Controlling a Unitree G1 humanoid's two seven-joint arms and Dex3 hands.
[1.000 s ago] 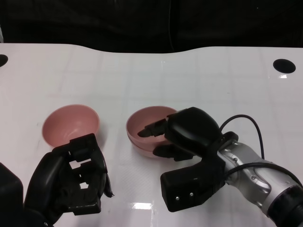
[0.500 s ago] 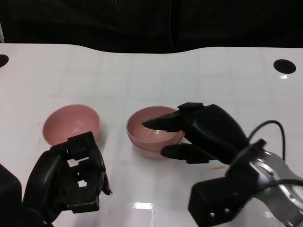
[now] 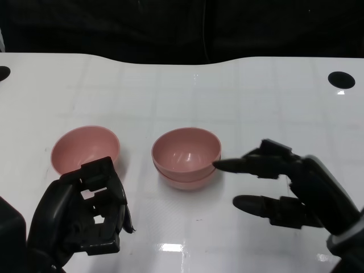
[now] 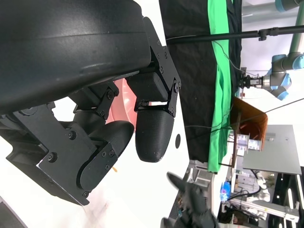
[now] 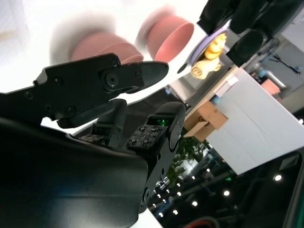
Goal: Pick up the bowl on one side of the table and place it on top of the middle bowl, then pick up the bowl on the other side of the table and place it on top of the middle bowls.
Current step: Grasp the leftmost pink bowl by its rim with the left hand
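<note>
White tabletop (image 3: 187, 85), glossy, with a dark round hole (image 3: 341, 79) near the far right edge and another (image 3: 3, 73) at the far left edge. At the middle, a stack (image 3: 186, 157) of two pink bowls, one nested inside the other, upright and open side up. To its left, well apart, a single pink bowl (image 3: 85, 149), also upright on the tabletop. Right robot hand (image 3: 284, 182) just beside the stack on its right, fingers spread and holding nothing, the upper fingertip (image 3: 220, 165) close to the stack's rim, contact impossible to judge; a lower finger (image 3: 253, 205) stretched out high over the tabletop, clear of the stack. Left robot hand (image 3: 85, 216) at the near left, just in front of the single bowl, fingers curled inward around nothing and not touching the bowl. In the left wrist view, the same curled black fingers (image 4: 154, 128) with a sliver of pink behind them. In the right wrist view, spread fingers (image 5: 142, 76) with both pink shapes beyond, blurred.
</note>
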